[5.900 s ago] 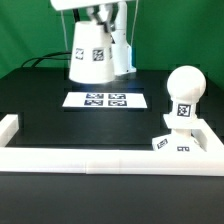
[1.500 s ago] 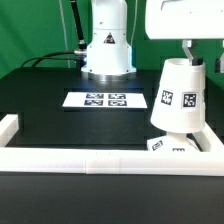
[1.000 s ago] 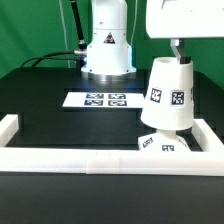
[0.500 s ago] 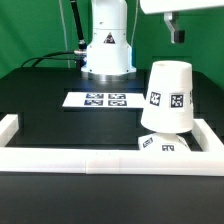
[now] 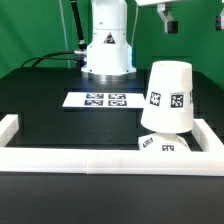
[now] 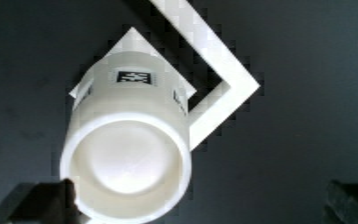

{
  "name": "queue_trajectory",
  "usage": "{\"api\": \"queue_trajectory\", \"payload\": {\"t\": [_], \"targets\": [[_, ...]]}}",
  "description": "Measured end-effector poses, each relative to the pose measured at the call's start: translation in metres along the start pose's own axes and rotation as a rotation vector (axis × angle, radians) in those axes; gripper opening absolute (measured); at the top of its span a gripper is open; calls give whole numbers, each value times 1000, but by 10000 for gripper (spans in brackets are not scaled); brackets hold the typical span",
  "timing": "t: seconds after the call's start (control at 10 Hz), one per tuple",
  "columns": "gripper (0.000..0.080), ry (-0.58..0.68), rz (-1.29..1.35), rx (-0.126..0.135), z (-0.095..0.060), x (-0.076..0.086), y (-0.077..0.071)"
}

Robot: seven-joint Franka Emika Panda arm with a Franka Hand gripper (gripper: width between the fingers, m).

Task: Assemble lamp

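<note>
The shade [image 5: 168, 96] is seen standing upright on the square base [image 5: 162, 144], in the corner formed by the white border rail [image 5: 100, 164] on the counter [image 5: 60, 125]. The marker board [image 5: 104, 100] lies beside the shade, apart from it. The tool [image 5: 166, 19] is raised well above the shade, its fingers parted and nothing held.

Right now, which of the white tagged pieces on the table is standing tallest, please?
The cone-shaped shade, standing upright over the flat square base at the exterior view's right. The marker board lies flat on the table, and the base is low beneath the shade.
</note>
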State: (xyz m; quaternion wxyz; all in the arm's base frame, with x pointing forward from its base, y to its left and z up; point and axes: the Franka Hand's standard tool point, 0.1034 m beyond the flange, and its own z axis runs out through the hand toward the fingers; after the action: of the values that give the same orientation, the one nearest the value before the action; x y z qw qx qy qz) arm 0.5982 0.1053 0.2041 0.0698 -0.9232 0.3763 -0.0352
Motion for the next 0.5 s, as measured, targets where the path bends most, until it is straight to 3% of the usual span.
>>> {"api": "queue_trajectory", "payload": {"t": [0.5], "targets": [[699, 0, 0, 0, 0, 0, 0]]}}
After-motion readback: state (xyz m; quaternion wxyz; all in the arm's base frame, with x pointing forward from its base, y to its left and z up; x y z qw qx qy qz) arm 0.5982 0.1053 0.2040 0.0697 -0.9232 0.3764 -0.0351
